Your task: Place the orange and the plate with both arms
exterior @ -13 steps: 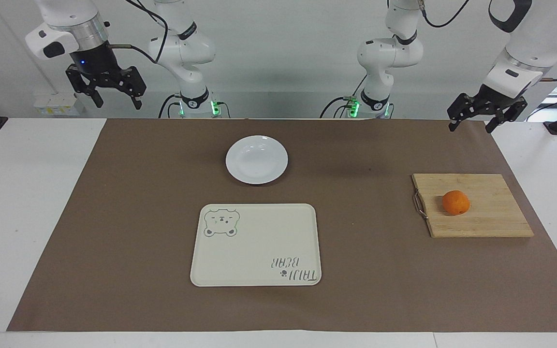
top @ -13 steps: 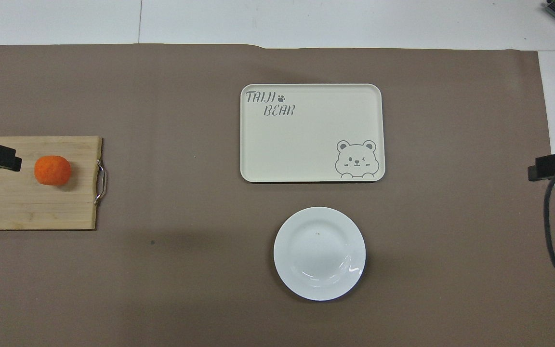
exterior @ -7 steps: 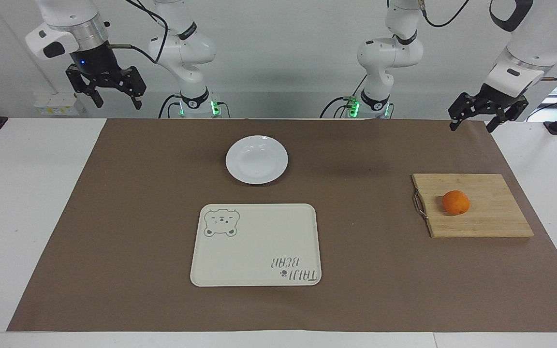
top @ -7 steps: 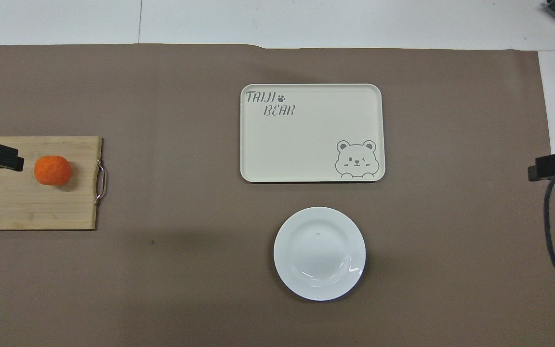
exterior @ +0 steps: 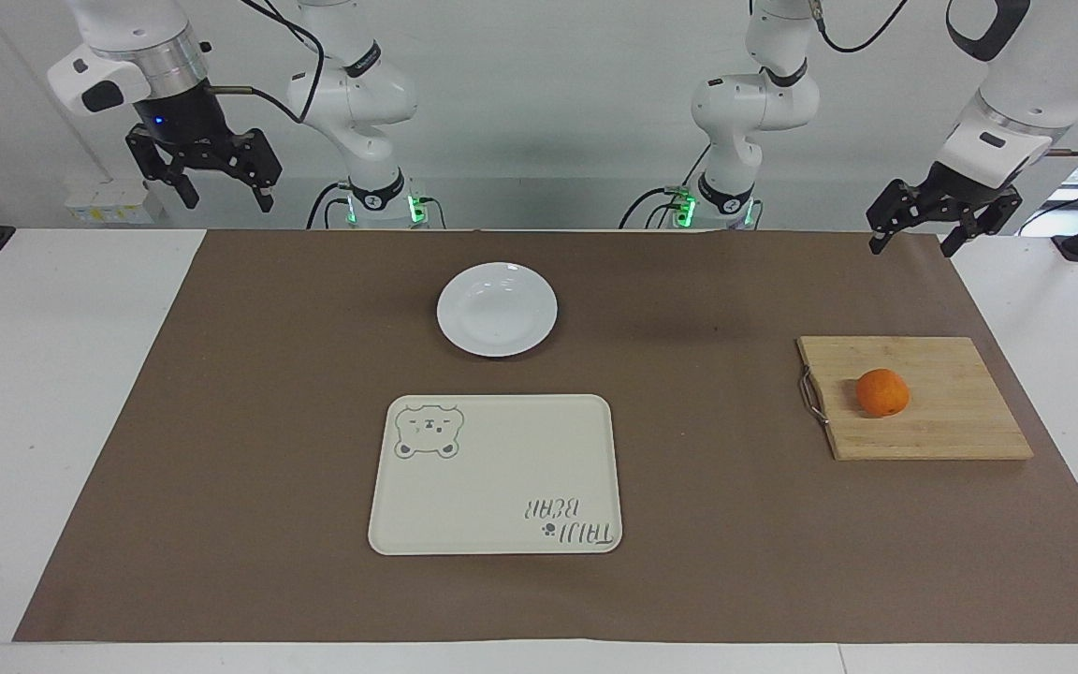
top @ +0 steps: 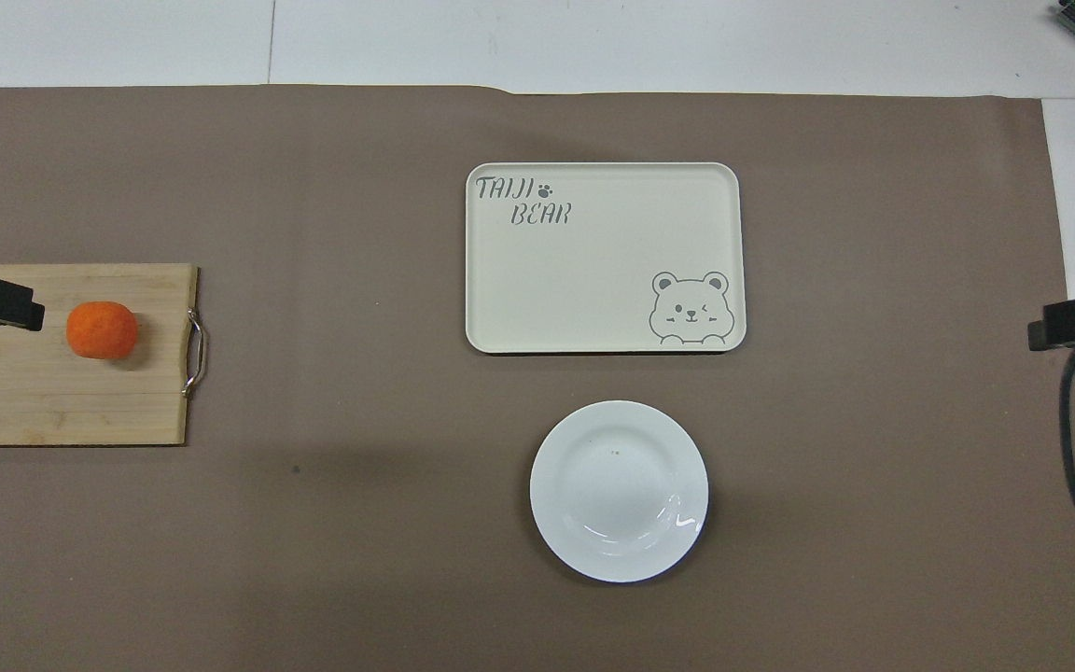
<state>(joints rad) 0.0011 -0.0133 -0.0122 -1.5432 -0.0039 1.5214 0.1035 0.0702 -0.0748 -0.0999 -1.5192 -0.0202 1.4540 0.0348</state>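
Clearly, both arms were raised above the table and held nothing. In the facing view the left gripper [exterior: 918,239] hung at the upper right of the frame, over the corner of the brown mat [exterior: 221,421] at the robots' edge, with its fingers spread apart and empty. The right gripper [exterior: 225,192] hung at the upper left of the same frame, up in front of the wall and above the table's edge; its fingers were also wide apart and empty. In the overhead view only a dark tip of each gripper showed, at the left edge and at the right edge of the frame. The orange [exterior: 881,392] lay on a wooden board [exterior: 951,431] at the right of the facing frame, near the board's metal handle [exterior: 811,397], and no finger touched it. The plate [exterior: 497,309] lay flat on the mat at the upper centre of the facing frame, with nothing on it. Just below the plate in that frame was a cream tray [exterior: 502,487] with a bear drawing, nothing on it, a strip of mat between the two.
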